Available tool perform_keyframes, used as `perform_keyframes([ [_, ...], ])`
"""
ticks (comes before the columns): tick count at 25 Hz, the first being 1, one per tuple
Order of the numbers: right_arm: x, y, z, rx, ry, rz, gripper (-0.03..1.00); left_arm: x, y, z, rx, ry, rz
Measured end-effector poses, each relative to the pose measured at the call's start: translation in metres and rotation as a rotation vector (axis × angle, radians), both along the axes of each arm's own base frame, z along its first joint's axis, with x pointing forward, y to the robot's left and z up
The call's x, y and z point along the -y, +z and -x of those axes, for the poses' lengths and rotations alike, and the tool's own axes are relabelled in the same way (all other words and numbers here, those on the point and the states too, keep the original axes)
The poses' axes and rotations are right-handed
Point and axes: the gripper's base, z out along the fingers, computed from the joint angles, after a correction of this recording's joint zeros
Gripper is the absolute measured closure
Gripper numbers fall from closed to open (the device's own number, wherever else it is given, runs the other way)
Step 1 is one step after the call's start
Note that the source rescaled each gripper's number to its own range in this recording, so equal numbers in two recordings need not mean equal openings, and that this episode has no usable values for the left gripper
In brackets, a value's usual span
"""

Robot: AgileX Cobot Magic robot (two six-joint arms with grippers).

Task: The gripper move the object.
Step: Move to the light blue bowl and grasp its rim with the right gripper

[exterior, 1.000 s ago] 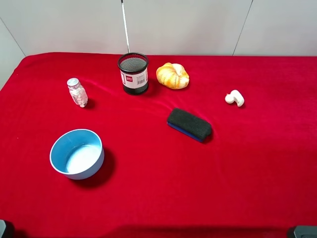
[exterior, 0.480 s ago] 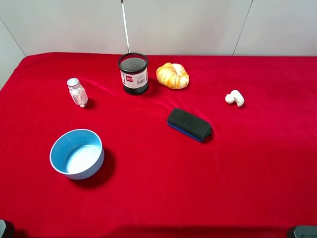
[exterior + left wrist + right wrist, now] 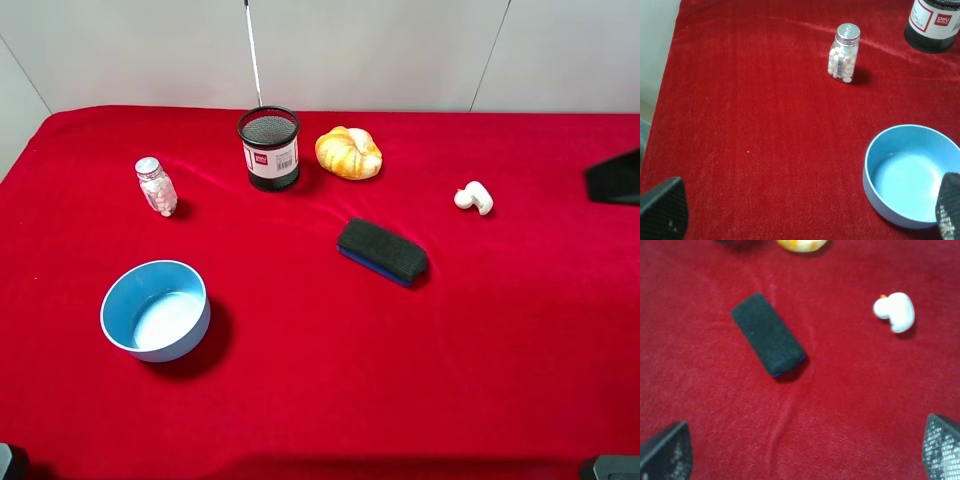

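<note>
The light-blue bowl (image 3: 155, 311) stands upright and empty on the red cloth at the front left. In the left wrist view the bowl (image 3: 912, 175) lies by one fingertip (image 3: 949, 207) of my left gripper (image 3: 805, 212), which is open and empty, its tips wide apart. My right gripper (image 3: 802, 447) is open and empty above the cloth, near the dark eraser (image 3: 767, 335), far from the bowl. A black part of the right arm (image 3: 612, 178) shows at the right edge of the exterior view.
A black mesh cup (image 3: 269, 148) and a bread roll (image 3: 348, 152) stand at the back. A pill bottle (image 3: 156, 187) is at the back left, the eraser (image 3: 382, 251) in the middle, a small white toy (image 3: 474, 198) at the right.
A black part of the right arm has come into the exterior view at the right edge. The bowl and the other objects have not moved.
</note>
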Motion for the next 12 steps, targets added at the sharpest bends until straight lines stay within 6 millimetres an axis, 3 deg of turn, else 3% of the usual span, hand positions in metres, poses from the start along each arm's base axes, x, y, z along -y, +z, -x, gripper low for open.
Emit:
perform_keyframes([
  [5,-0.021,0.002,-0.026,-0.062,0.085,0.044,-0.03,0.000,0.000,0.000,0.000,0.000,0.000],
  [12,-0.069,0.007,-0.049,-0.102,0.196,0.122,-0.03,0.000,0.000,0.000,0.000,0.000,0.000],
])
